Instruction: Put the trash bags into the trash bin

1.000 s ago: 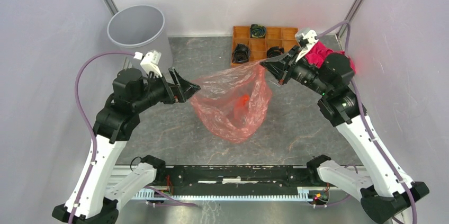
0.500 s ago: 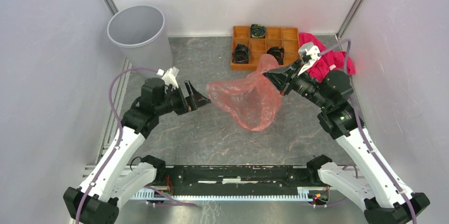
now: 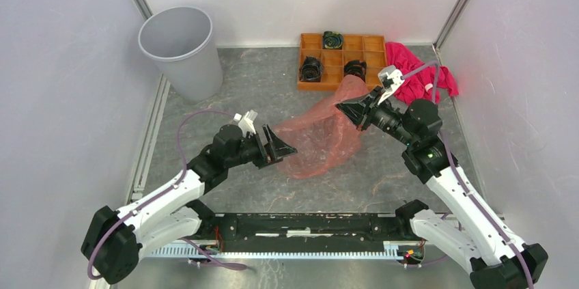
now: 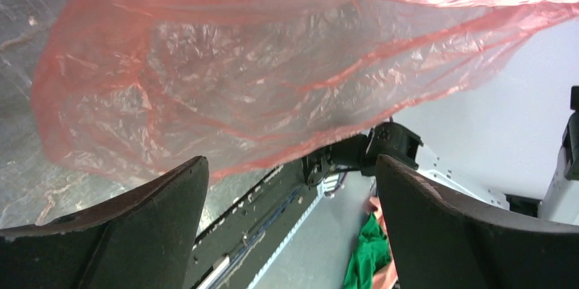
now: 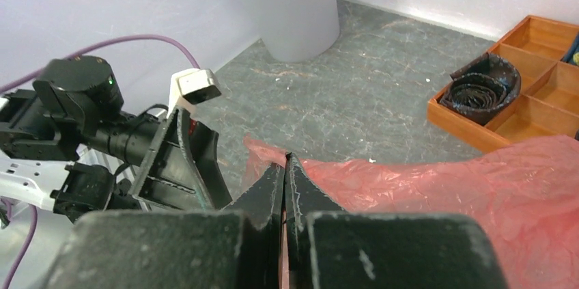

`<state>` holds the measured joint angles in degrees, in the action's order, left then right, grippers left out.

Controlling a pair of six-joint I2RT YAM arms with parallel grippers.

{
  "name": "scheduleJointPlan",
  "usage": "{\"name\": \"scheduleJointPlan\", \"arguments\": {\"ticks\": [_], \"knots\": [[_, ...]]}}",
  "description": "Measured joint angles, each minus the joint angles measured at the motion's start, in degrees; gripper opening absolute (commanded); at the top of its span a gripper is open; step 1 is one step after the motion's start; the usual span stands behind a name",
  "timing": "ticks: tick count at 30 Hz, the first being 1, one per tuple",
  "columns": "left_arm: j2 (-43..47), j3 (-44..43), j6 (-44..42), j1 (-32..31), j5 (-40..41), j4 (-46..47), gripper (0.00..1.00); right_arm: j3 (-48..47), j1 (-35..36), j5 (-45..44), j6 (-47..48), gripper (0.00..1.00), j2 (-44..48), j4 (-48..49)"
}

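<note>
From above there is one bin (image 3: pixel 181 48), one bag (image 3: pixel 321 140), one orange tray (image 3: pixel 341 54), one pink cloth (image 3: pixel 418 74) and two grippers. The grey round bin stands upright in the far left corner of the table (image 3: pixel 259 84), well apart from the bag. The bag is thin, red-orange and half see-through, with many wrinkles. It lies spread in the middle of the table, between the two grippers, and its far right corner is raised just in front of the tray. The tray holds three black things, each in its own compartment. The right gripper (image 3: pixel 343 106) is at the raised corner. The left gripper (image 3: pixel 285 153) is at the bag's near left edge.

In the left wrist view the two fingers stand wide apart with no plastic between them. The bag hangs ahead of them, and I cannot tell if it touches them.

In the right wrist view the fingers are pressed together on the bag's edge, with a thin red line of plastic between them. The bin shows far behind.
</note>
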<state>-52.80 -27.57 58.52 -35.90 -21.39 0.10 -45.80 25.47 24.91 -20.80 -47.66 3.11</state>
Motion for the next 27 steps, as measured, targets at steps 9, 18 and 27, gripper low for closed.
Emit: {"name": "scheduleJointPlan", "arguments": {"ticks": [9,18,27], "knots": [[0.98,7.02,7.02,-1.20,8.07,5.31,0.97,0.74,0.31,-0.09,-1.07,0.00,0.70,2.54],[13.49,8.37,7.37,-1.20,17.18,-4.22,1.00,2.34,0.42,-0.17,-1.57,0.00,0.83,3.28],[2.89,18.75,13.79,-1.20,14.25,5.46,0.81,2.56,0.39,-0.17,-1.97,0.00,0.85,3.23]]}}
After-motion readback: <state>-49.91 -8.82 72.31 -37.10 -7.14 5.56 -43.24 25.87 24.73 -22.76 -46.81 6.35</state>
